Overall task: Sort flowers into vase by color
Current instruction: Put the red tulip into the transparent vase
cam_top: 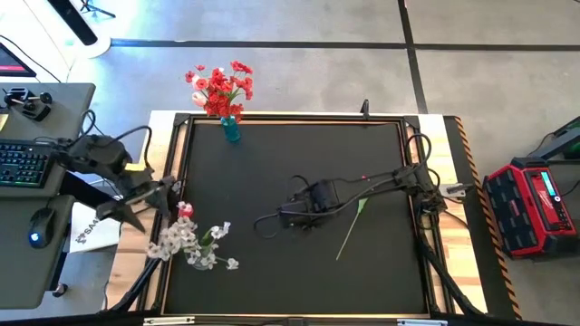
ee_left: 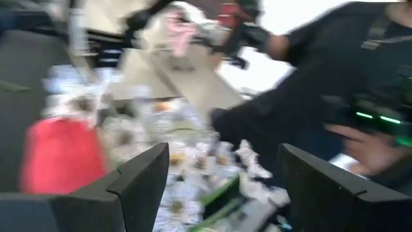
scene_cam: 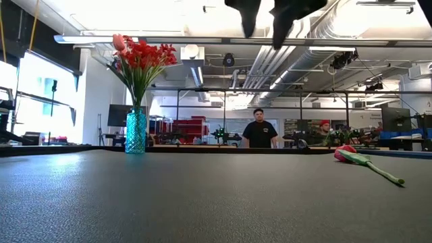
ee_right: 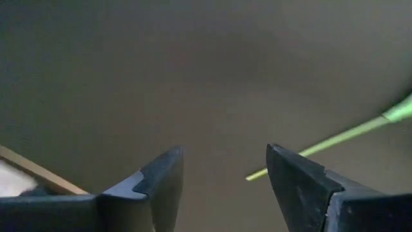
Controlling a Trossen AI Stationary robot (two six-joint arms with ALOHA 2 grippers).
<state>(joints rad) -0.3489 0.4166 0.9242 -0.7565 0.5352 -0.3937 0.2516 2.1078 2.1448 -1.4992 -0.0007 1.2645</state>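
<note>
A blue vase (cam_top: 230, 129) (scene_cam: 136, 131) full of red flowers (cam_top: 219, 86) stands at the mat's far left. White blossom sprays (cam_top: 195, 244) (ee_left: 193, 161) with one red bud (cam_top: 185, 210) (ee_left: 61, 154) stand at the mat's left edge. A single pink-red bud (scene_cam: 346, 152) on a green stem (cam_top: 349, 234) (ee_right: 335, 138) lies flat on the mat, right of centre, partly under the right arm. My right gripper (cam_top: 276, 220) (ee_right: 225, 151) hovers open above the mat's middle, left of that stem. My left gripper (cam_top: 170, 193) (ee_left: 222, 151) is open beside the white sprays.
The black mat has a raised black frame (cam_top: 172, 181) all round. A keyboard and mouse sit on a desk (cam_top: 27, 163) to the left, a red case (cam_top: 535, 204) to the right. People stand in the room behind (scene_cam: 260, 131); a person's hand (ee_left: 360, 145) shows near the left side.
</note>
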